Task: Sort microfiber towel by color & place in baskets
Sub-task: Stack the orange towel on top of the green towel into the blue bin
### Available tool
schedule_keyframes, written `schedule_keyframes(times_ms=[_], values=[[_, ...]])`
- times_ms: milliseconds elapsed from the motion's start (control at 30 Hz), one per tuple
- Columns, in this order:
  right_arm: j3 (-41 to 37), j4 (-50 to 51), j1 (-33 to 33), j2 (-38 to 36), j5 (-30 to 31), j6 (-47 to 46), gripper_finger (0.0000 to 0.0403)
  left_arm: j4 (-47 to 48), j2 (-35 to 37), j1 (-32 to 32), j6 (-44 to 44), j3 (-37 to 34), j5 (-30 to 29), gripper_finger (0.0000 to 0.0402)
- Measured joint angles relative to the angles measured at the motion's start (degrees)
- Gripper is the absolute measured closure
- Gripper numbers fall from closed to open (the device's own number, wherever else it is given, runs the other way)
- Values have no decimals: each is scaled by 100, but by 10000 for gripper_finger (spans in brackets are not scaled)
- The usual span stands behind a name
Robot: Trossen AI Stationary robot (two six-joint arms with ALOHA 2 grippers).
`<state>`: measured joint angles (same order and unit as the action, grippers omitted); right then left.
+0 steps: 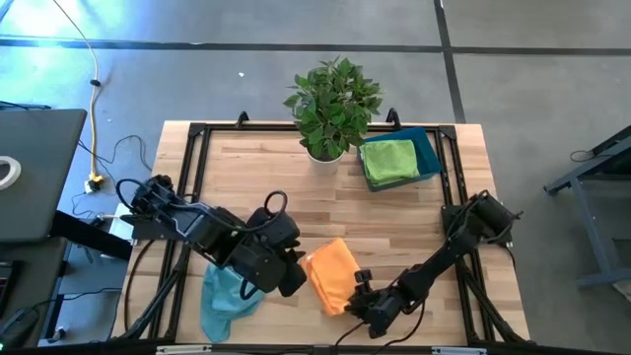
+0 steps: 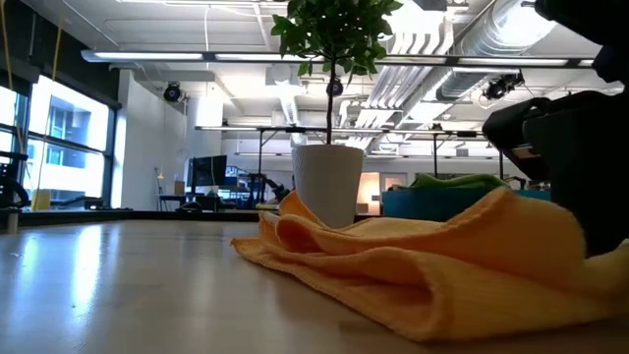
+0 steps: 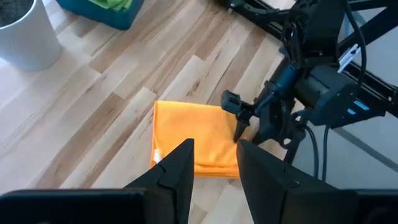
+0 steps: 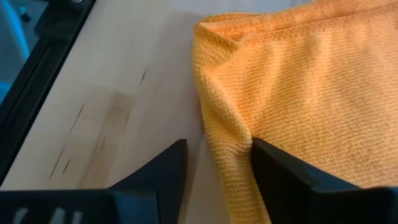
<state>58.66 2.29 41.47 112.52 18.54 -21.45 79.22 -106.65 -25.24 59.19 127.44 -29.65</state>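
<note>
An orange towel (image 1: 330, 274) lies folded flat on the wooden table near its front edge; it also shows in the low view (image 2: 432, 265). A light blue towel (image 1: 225, 301) lies crumpled at the near left, under my left arm. A green towel (image 1: 388, 162) lies in the teal-blue basket (image 1: 430, 150) at the far right. My left gripper (image 1: 296, 268) is open and empty above the orange towel's left edge (image 3: 155, 143). My right gripper (image 1: 357, 291) is open and low at the towel's near right edge, with the hem (image 4: 214, 134) between its fingers. My right gripper comes in low from the table's near right. One finger (image 4: 277, 165) lies against the orange towel's hem and the other (image 4: 168, 165) stands over bare wood. I cannot tell whether the fingers touch the cloth. The towel lies flat on the table.
A white pot (image 1: 325, 150) with a green plant stands at the far middle, just left of the basket. A black frame (image 1: 197, 133) runs around the tabletop. Bare wood (image 1: 394, 222) lies between the orange towel and the basket.
</note>
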Motion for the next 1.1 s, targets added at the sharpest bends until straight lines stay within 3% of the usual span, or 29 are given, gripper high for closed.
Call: schedule_keyframes(times_ms=[367,500,767,1100], values=[[14,-132,-14,296,551,-1046,350,-243,0,-145,-178,0,-178,289],[7,-103,-67,287,458,-1313,395,-719,0,-220,-543,0,-188,289],[-36,26,-382,-120,-267,-1318,400,-1777,142,-312,-1163,0,-88,289],[-53,452,-1629,-1082,-505,-1396,402,-2159,333,-334,-1508,-2,-16,289]])
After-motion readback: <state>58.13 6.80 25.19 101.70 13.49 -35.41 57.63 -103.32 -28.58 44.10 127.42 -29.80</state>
